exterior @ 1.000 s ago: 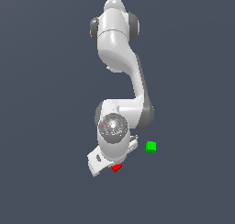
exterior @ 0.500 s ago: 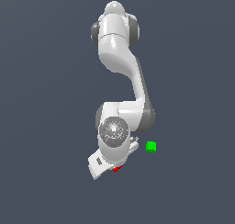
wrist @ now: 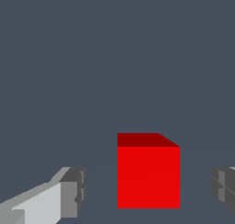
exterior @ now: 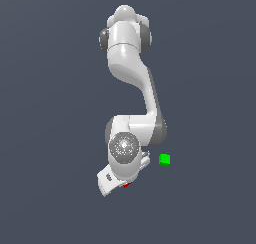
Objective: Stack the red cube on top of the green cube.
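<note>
The red cube fills the lower middle of the wrist view, sitting between my two grey fingertips with a gap on each side. My gripper is open around it, touching neither face. In the exterior view only a sliver of the red cube shows under the white hand, and the fingers themselves are hidden by the wrist. The green cube lies on the floor a short way toward the exterior view's right of the hand, apart from it.
The white arm rises from its base above the hand in the exterior view and bends down over the cubes. The floor is a plain dark grey surface.
The hand has sunk lower over the red cube, so less of the cube shows beneath it in the exterior view. The green cube has not moved.
</note>
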You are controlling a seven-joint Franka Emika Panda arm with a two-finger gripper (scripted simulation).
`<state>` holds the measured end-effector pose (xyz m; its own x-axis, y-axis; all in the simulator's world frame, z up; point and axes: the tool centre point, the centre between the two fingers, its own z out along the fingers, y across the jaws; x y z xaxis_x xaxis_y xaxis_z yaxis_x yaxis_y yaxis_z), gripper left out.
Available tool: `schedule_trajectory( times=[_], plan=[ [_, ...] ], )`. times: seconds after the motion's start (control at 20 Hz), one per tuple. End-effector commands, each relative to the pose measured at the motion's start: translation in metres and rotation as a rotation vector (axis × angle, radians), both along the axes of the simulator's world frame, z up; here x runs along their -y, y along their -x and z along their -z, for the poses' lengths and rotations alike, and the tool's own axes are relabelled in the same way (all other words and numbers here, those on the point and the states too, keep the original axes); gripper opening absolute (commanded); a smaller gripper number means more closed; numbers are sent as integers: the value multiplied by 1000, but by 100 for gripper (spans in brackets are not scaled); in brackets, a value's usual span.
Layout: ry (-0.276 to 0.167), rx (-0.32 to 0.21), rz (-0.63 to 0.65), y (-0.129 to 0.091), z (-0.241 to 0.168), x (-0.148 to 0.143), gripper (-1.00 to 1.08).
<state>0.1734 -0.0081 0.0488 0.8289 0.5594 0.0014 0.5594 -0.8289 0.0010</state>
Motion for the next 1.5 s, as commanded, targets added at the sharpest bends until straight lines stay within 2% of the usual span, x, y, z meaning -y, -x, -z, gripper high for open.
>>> schedule_trajectory(
  times=[0.0,0.45,0.5,1.1,1.45],
  plan=[
    [0,-2,0,1,15,0,100],
    [0,-2,-1,0,29,0,100],
    [0,-2,-1,0,29,0,-100],
    [0,-2,0,0,28,0,-100],
    [0,-2,0,1,9,0,-100]
  ],
)
